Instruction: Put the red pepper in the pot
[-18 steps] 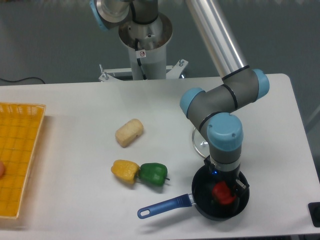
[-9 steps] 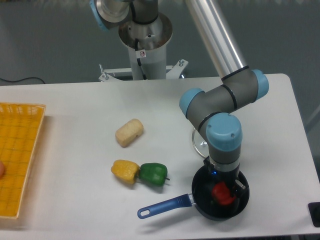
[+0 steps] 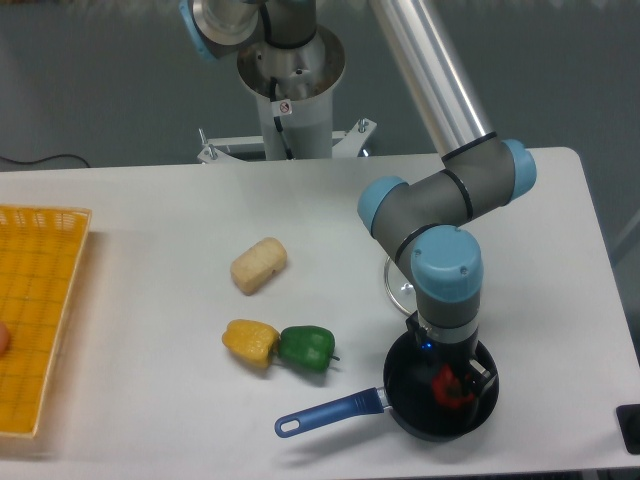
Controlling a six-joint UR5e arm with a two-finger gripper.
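The red pepper (image 3: 453,388) lies inside the pot (image 3: 412,412), a round black saucepan near the table's front right edge. The pot's blue handle (image 3: 325,411) points left toward the front edge. My gripper (image 3: 452,382) points straight down into the pot with its fingers on either side of the pepper. The fingers look slightly parted and the pepper sits low between them, partly hidden by the gripper body. The wrist covers the pot's far rim.
A green pepper (image 3: 306,347) and a yellow pepper (image 3: 250,341) lie side by side left of the pot. A pale brown potato-like piece (image 3: 259,265) lies further back. A glass lid (image 3: 400,285) sits behind the pot, mostly hidden by the arm. A yellow basket (image 3: 35,320) stands at the left edge.
The arm has hardly moved. The red pepper now shows smaller and slightly lower and to the right in the pot, as if let go.
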